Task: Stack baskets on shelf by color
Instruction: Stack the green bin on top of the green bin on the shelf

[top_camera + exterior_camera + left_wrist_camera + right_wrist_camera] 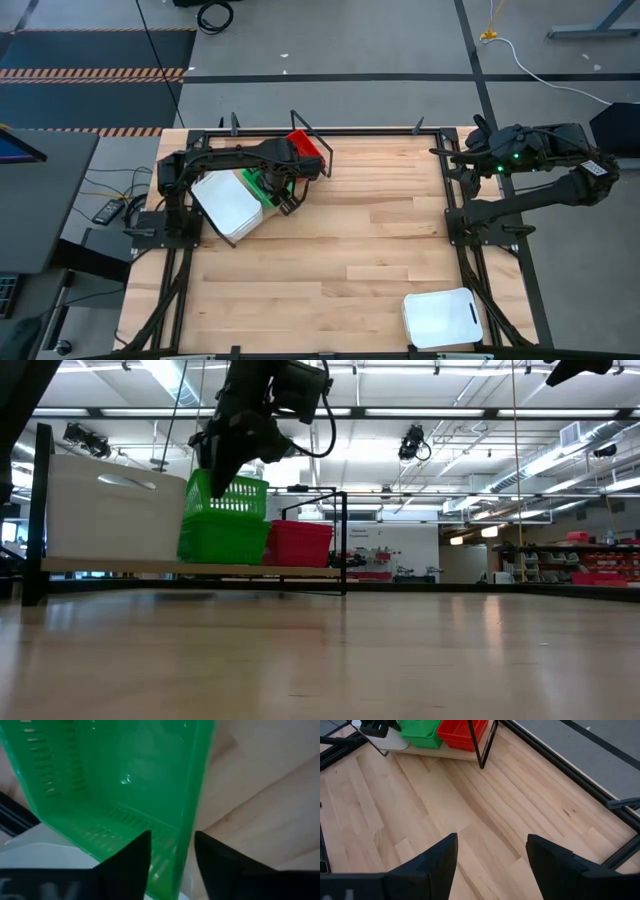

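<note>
Lowest in the high view, near the counter's (340,250) front right corner, one white basket (441,318) lies alone, not yet taken to its colour. At the back left corner the shelf (300,128) carries the rest: a white stack (228,205), a green stack (258,184) in the middle and a red stack (306,148) at the far end, so each colour has its own place along the plank. The left hand (283,188) reaches over the green stack from the left edge. The right hand (478,140) waits over the back right corner, well clear of the shelf.

From the low view, the bare counter runs to the shelf, where the white stack (112,512), green baskets (224,520) and red baskets (296,543) stand side by side. The top green basket sits tilted, not fully nested, and the left hand (222,452) hangs right at its raised rim, which suggests it is being set down on its own colour.

Looking from the left wrist, the dark fingers (131,862) straddle the green basket's wall (192,815) with a gap on either side; the hand looks parted, the wall between the fingers rather than pinched.

On the right wrist view, the right hand's fingers (436,857) stand wide apart over bare counter, grasping nothing; the shelf with green (421,732) and red (462,732) baskets shows far off.
</note>
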